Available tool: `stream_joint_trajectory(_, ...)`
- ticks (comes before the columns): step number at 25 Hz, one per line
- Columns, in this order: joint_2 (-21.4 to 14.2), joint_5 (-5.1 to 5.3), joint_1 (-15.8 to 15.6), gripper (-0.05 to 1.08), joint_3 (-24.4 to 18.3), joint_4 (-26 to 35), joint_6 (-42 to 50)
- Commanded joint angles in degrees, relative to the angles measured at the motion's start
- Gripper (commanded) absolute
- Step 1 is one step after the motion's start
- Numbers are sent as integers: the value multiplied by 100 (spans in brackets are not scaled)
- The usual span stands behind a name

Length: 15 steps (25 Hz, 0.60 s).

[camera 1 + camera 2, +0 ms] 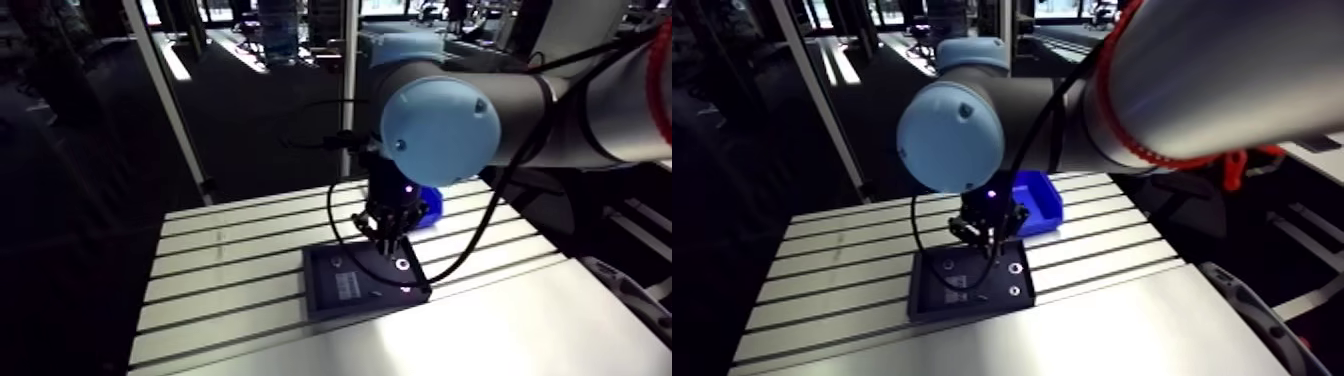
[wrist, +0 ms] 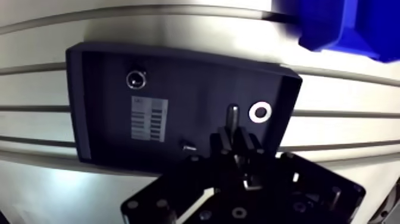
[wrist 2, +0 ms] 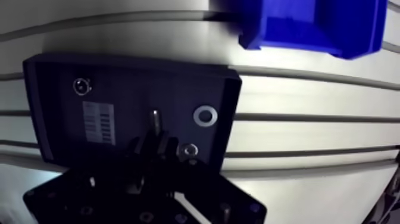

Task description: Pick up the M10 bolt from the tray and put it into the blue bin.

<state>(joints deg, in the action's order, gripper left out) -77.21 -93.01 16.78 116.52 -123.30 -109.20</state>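
Grey M10 bolt (image 2: 233, 116) pinched in the gripper (image 2: 234, 140) over black tray (image 2: 178, 56), blue bin (image 2: 345, 24) nearby

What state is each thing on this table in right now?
Tray: flat on the table, holding parts.
Gripper: low over the tray; open or shut, cannot tell.
Bolt: at the gripper's tip, within the tray.
Washer: lying flat in the tray.
Blue bin: upright on the table, apart from the tray.
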Motion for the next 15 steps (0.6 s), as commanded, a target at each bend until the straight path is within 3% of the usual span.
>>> stream_joint_trajectory(1,-501,7,-7,104,-467,846,-449)
stream_joint_trajectory(10,-896,51,28,104,-1478,2323,-2023)
stream_joint_trajectory(15,-1011,42,72,104,-1830,2525,-3429)
